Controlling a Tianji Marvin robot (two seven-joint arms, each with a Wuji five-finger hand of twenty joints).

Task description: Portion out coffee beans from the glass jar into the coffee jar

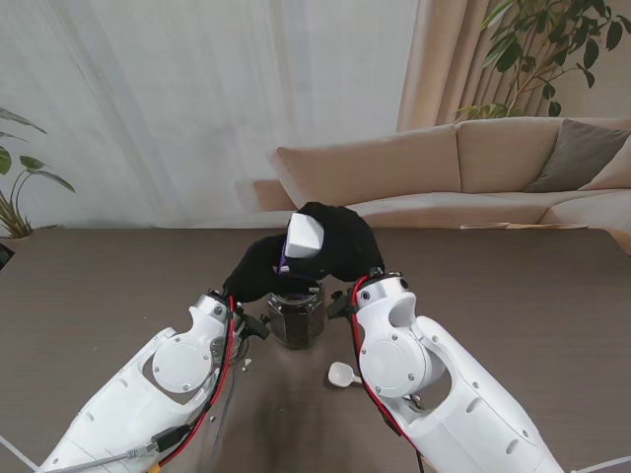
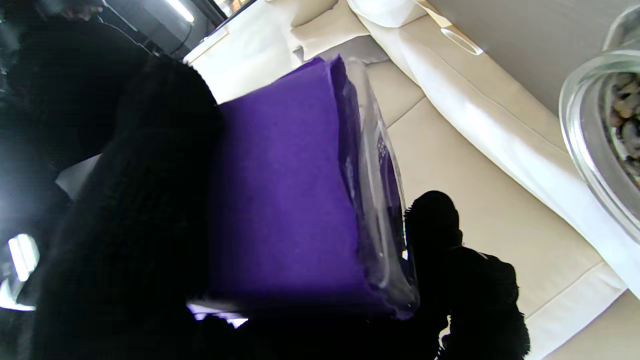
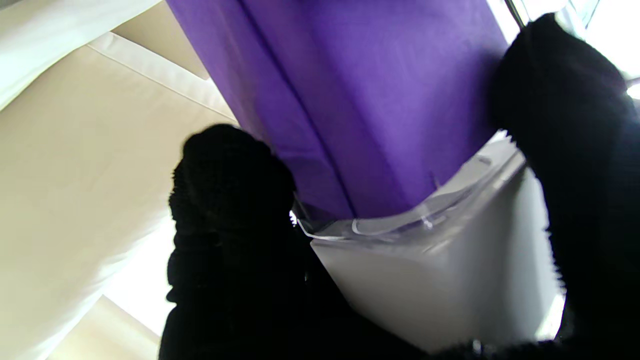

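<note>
Holding a purple and white container (image 1: 302, 236) up in the air, both hands in black gloves are meeting over the middle of the table (image 1: 99, 286). The right hand (image 1: 340, 241) is wrapping its fingers (image 3: 230, 200) around the container's white end, and the left hand (image 1: 256, 271) is gripping the purple side, with its thumb (image 2: 435, 225) pressing at the clear edge. The container is tilting, its white end pointing up toward 12 o'clock. Right under the hands, at 6 o'clock from the container, the glass jar (image 1: 297, 317) is standing upright on the table, dark with coffee beans (image 2: 625, 115) inside. I cannot tell if the container is touching the jar. A small white scoop (image 1: 343, 373) is lying on the table at about 4 o'clock from the jar, close to the right arm. Far back at 12 o'clock, a beige sofa (image 1: 493, 168) is sitting behind the table.
</note>
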